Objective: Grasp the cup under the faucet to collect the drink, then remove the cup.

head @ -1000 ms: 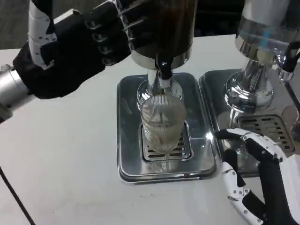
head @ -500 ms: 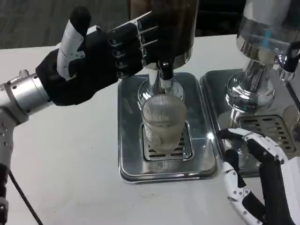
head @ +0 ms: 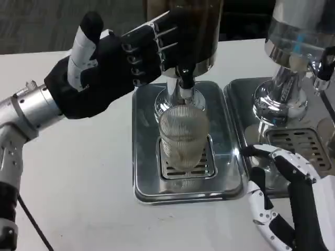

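1. The robot's left hand [head: 112,63] has shifted only slightly over the past second and still hovers high beside the dark drink dispenser [head: 191,31], fingers spread and reaching toward its body, thumb raised; it holds nothing.
2. Between half a second ago and now that hand has barely shifted, which suggests it has arrived near the faucet [head: 184,78] and is lining up to work the tap.
3. The ribbed clear cup [head: 182,137] stands where it stood, upright on the grille of the steel drip tray [head: 146,130], directly beneath the faucet. No stream is visible, and whether any drink has collected cannot be told.
4. The right hand [head: 288,193] has not moved: it hovers above the white tabletop [head: 78,183], just right of the tray, fingers apart and empty, well short of the cup.
5. A second, silver dispenser [head: 293,57] stands to the right, untouched.
6. Judging from this, filling is still to come, and the cup's grasp and removal remain undone.
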